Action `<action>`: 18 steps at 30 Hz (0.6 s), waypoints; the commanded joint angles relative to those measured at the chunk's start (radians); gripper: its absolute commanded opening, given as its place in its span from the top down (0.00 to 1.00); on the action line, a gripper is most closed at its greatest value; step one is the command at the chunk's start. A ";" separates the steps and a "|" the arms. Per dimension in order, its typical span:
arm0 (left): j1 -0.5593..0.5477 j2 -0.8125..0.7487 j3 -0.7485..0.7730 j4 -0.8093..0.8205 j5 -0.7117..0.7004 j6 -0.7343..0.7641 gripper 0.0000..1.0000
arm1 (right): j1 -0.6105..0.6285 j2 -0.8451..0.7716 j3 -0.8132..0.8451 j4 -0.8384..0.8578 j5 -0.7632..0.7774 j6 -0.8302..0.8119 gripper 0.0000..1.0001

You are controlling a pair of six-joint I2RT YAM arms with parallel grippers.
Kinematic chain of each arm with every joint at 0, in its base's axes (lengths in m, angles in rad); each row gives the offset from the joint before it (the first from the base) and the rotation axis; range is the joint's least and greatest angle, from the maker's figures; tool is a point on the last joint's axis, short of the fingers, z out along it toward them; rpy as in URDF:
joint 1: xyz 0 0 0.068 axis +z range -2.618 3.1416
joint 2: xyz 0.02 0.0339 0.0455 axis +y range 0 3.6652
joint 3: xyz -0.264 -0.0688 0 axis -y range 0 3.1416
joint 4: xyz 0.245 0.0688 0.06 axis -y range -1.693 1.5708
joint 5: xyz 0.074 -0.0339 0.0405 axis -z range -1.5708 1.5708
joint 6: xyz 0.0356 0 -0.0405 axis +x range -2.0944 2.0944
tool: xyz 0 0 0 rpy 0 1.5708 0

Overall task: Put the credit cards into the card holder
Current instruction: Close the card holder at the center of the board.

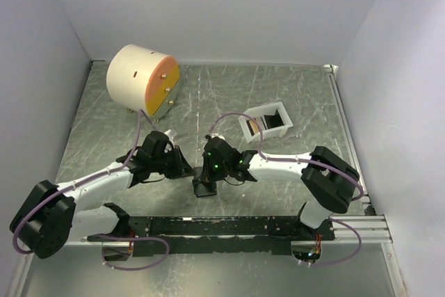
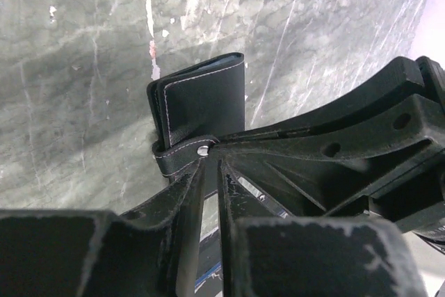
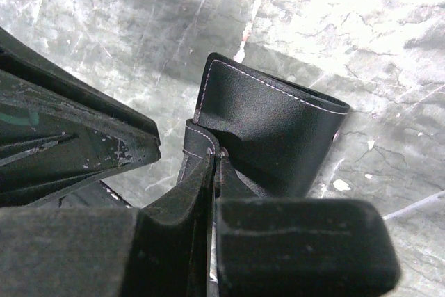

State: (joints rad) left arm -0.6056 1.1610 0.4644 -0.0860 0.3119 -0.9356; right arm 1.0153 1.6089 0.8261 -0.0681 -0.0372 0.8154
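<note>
Folded, white-stitched black leather card holder point(image 2: 201, 102) is held up over the scratched metal tabletop. The right claw point(image 3: 214, 154) is clamped on its snap strap. I cannot tell whether the left claw point(image 2: 211, 165) grips. Only the overhead view shows the white rectangular tray point(image 1: 268, 109).

Soft overhead light fills the top view, with pale glare on the marbled desk point(image 1: 292, 95) and faint shadows under the arms point(image 1: 104, 182). In the wrist views the left pincer point(image 2: 211, 165) and right pincer point(image 3: 215, 161) are dark and blurred up close, while the card holder point(image 2: 201, 102) shows sharp stitching.
</note>
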 commanded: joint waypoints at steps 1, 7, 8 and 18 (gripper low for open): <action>-0.006 0.011 -0.019 0.049 0.063 -0.024 0.78 | -0.011 0.021 -0.024 0.027 0.009 0.012 1.00; -0.006 0.088 -0.018 0.114 0.103 -0.027 0.80 | -0.023 0.028 -0.036 0.038 0.005 0.011 1.00; -0.006 0.102 -0.011 0.115 0.108 -0.025 0.81 | -0.026 0.031 -0.037 0.034 0.005 0.011 1.00; -0.024 0.149 0.001 0.106 0.082 -0.019 0.86 | -0.040 0.038 -0.055 0.045 -0.016 0.016 1.00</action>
State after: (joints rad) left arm -0.6182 1.2907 0.4515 -0.0006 0.3897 -0.9581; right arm 0.9878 1.6203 0.7937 -0.0059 -0.0711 0.8368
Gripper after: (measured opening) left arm 0.147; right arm 0.009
